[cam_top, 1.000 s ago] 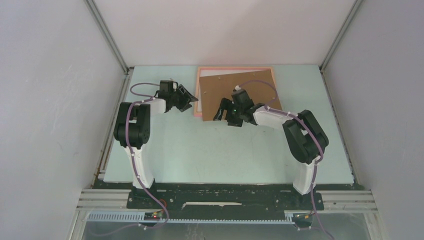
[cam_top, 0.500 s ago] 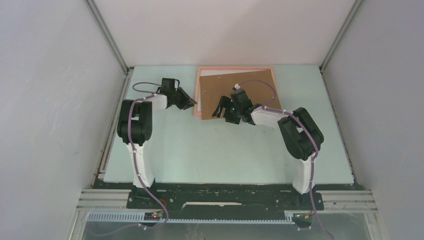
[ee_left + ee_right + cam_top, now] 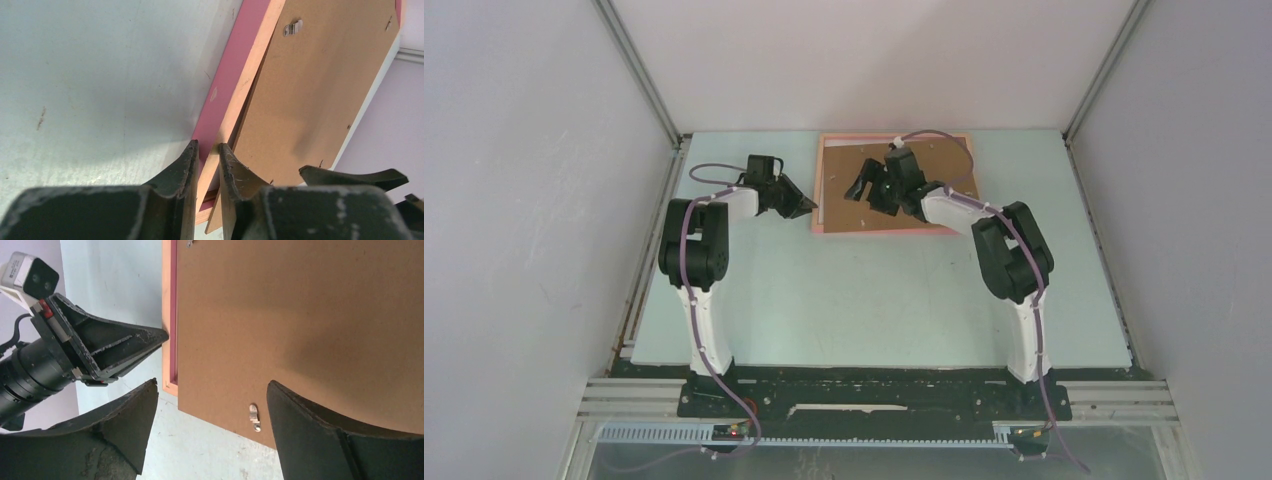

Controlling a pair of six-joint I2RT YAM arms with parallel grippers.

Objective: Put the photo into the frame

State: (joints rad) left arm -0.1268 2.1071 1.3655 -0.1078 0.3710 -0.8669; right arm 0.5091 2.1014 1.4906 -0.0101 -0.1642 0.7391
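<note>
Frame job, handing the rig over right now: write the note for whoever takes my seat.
Left gripper: shut, pinching the left rail of the frame.
Right gripper: open above the brown backing board, holding nothing.
Board: lies on the frame but skewed; its corner beside the left gripper overhangs the rail, so it is not seated.
Photo: not visible in any view; possibly under the board, unconfirmed.
Left to do: confirm the photo is in, then square the board into the frame.

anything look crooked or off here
Yes. The brown backing board lies skewed on the frame rather than seated inside its border. In both wrist views one board corner pokes out past the frame's corner. No photo is visible.
</note>
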